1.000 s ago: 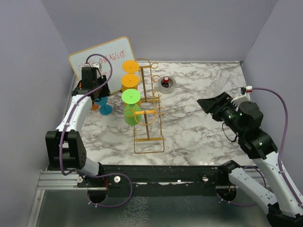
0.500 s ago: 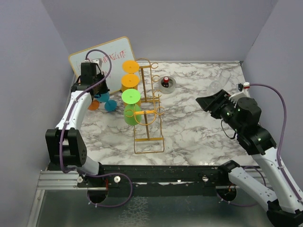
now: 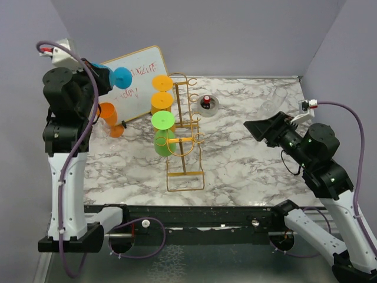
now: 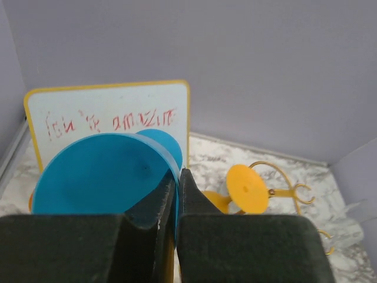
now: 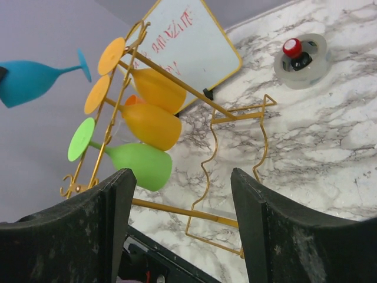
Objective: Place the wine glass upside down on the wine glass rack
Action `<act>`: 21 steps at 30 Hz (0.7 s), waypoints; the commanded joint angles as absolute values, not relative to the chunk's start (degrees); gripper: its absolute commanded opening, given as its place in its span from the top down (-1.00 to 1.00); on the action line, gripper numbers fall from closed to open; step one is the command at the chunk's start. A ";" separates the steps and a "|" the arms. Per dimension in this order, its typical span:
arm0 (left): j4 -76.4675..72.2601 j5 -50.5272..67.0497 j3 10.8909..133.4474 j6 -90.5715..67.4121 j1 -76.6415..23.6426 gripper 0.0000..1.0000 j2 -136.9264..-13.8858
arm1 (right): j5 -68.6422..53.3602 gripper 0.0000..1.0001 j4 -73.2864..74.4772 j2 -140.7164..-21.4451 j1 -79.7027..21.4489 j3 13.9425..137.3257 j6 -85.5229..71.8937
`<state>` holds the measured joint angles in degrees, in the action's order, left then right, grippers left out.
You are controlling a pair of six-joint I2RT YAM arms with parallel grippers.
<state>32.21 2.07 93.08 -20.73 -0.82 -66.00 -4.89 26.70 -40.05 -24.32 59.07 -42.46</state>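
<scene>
L pincer (image 4: pixel 175 200) clamped on blue wine glass (image 3: pixel 119 77) at the bowl, high above tabletop (image 3: pixel 247 159), approx 10 o'clock from gold wine glass rack (image 3: pixel 185 138). Glass axis near horiz., foot pointing 4 o'clock toward rack. R pincer (image 3: pixel 262 128) fingers apart, empty, at rack's 3 o'clock. L arm carries; glass needs inverting.

From the left wrist, the blue glass (image 4: pixel 100 174) hides its own stem, and the left fingers (image 4: pixel 76 247) cover its lower part. The red writing on the whiteboard (image 4: pixel 112 112) is unreadable.
</scene>
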 commanded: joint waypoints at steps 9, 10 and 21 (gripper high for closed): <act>7.99 15.55 86.52 -46.97 -0.53 1.00 -55.66 | -16.91 -0.58 6.25 -41.73 -24.54 58.20 -48.40; 4.06 18.47 85.25 -49.51 -0.53 1.00 -56.02 | -17.62 -0.59 4.07 -42.32 -24.53 58.01 -49.69; -18.85 28.98 81.09 -65.89 -2.04 1.00 -62.25 | -25.41 -0.60 -27.95 -51.13 -24.57 52.14 -61.23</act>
